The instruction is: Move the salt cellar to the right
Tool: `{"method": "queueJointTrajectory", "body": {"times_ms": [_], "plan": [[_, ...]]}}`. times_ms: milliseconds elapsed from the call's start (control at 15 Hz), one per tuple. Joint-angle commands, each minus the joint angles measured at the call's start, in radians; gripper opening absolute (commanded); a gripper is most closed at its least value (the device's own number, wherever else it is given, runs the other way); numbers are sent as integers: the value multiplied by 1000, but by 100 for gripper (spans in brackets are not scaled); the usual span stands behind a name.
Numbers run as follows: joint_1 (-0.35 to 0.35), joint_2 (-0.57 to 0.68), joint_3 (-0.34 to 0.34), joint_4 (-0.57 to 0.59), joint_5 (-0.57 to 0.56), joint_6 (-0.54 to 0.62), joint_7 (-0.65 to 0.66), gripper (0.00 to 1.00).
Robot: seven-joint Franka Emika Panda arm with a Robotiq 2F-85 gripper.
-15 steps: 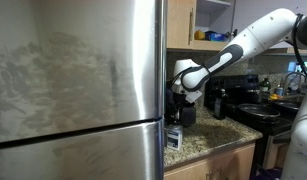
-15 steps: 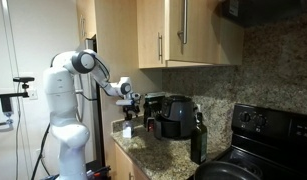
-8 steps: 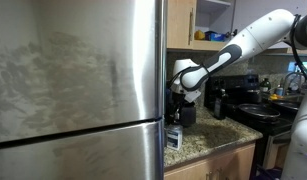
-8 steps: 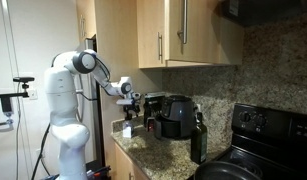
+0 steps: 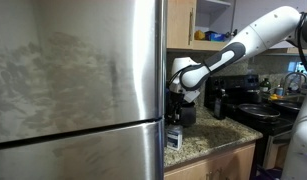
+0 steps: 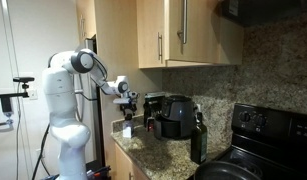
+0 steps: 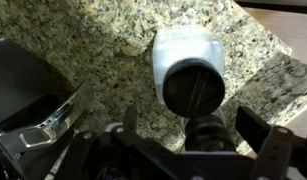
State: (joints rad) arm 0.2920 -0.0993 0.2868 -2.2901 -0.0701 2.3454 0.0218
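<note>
**Small whitish boxy salt cellar (image 7: 183, 45) stands under the robot's black gripper (image 6: 130, 107)**

The salt cellar is on the speckled stone counter (image 7: 113, 40), near its end. The big black air fryer (image 6: 175, 115) is close by. The gripper hangs above the salt cellar, fingers wide apart, holding nothing.

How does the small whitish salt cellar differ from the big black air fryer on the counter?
The small whitish boxy salt cellar is pale, the black air fryer dark. The cellar is much smaller and shorter than the fryer. Both stand upright on the speckled granite counter.
</note>
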Motion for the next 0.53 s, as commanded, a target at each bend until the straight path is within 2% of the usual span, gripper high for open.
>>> {"method": "queueJointTrajectory", "body": {"times_ms": [0, 267, 467], "plan": [[-18, 36, -10, 22, -3, -11, 18, 100], [-21, 81, -28, 37, 49, -17, -28, 100], [-13, 100, -30, 54, 132, -36, -107, 100]]}}
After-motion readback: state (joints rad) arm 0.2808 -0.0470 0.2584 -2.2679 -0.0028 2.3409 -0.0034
